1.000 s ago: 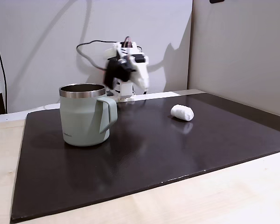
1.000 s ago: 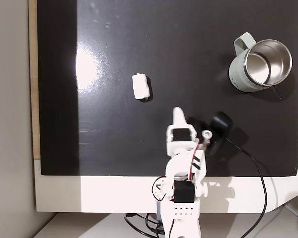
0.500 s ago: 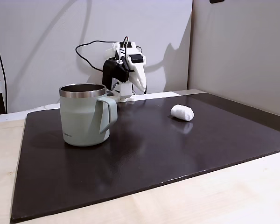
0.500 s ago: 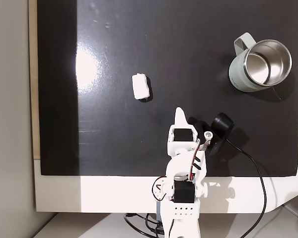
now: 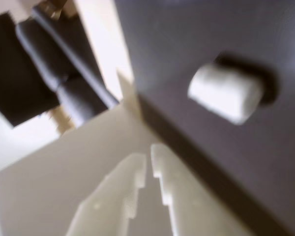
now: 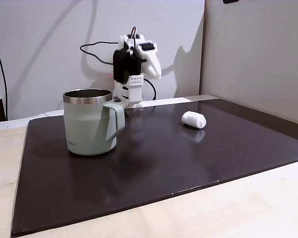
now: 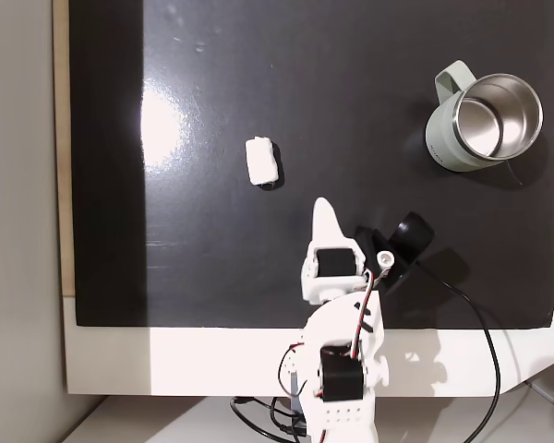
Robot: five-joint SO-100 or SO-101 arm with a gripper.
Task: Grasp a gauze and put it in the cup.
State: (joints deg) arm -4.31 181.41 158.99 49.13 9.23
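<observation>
A white gauze (image 7: 262,161) roll lies on its side on the black mat (image 7: 212,83) that covers the bench (image 6: 238,208); in the top-down fixed view it sits left of centre, well apart from the cup (image 7: 485,115), which stands upright near the mat's upper right corner with its handle turned to the left. In the side-on fixed view the gauze (image 6: 194,119) rests right of centre and the cup (image 6: 89,121) stands at the left with its handle towards the gauze. The gripper (image 7: 325,214) hangs in the air above the mat's near edge, its white tip aimed towards the gauze but clear of it; in the wrist view the two white fingers (image 5: 132,177) stand close together with a narrow slit between them, the gripper (image 5: 148,158) holding nothing, and the gauze (image 5: 226,92) appears, blurred, up and to the right of the tips. Compared with the frames from half a second and one second before, the gripper has been raised in the side-on fixed view (image 6: 156,74) and its tip has advanced and swung slightly towards the gauze in the top-down view, while the gauze and the cup have kept their places. A black cable (image 7: 475,314) runs from the arm across the mat's lower right part.
</observation>
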